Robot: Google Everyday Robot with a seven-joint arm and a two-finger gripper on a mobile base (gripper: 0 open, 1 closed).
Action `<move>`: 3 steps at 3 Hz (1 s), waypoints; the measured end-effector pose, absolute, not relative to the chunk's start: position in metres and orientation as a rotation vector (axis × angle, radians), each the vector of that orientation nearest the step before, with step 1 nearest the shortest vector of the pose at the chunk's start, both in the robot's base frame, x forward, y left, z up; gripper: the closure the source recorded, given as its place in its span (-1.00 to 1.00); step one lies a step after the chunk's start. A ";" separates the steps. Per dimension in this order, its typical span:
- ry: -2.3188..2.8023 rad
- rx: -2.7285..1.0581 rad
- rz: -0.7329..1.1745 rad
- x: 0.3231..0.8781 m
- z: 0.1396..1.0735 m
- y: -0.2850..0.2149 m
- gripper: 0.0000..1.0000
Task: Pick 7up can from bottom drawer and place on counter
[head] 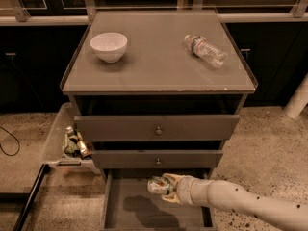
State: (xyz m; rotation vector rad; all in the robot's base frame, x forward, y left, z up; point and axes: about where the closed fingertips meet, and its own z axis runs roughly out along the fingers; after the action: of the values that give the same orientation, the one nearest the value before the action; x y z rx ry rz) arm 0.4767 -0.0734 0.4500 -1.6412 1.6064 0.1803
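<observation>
The bottom drawer point(126, 214) of the grey-brown cabinet is pulled open, its flat floor showing. My gripper point(166, 186) reaches in from the lower right on a white arm and is shut on the 7up can point(157, 185), a small silver-and-green can held lying sideways above the drawer floor; a shadow lies on the floor beneath it. The counter point(154, 64) is the glossy cabinet top above.
A white bowl point(109, 46) stands on the counter at left and a clear water bottle point(206, 50) lies at right. Two knobbed drawers point(157, 128) sit slightly open above. A tray of small items point(73, 143) hangs at the cabinet's left side.
</observation>
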 end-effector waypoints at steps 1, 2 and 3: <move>1.551 -1.645 0.193 0.468 0.480 -0.065 1.00; 1.490 -1.644 0.118 0.463 0.543 -0.056 1.00; 1.460 -1.624 0.015 0.473 0.627 -0.060 1.00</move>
State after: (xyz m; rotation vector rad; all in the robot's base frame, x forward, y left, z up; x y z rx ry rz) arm 0.4726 -0.0597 0.6273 -1.6236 1.4600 0.0146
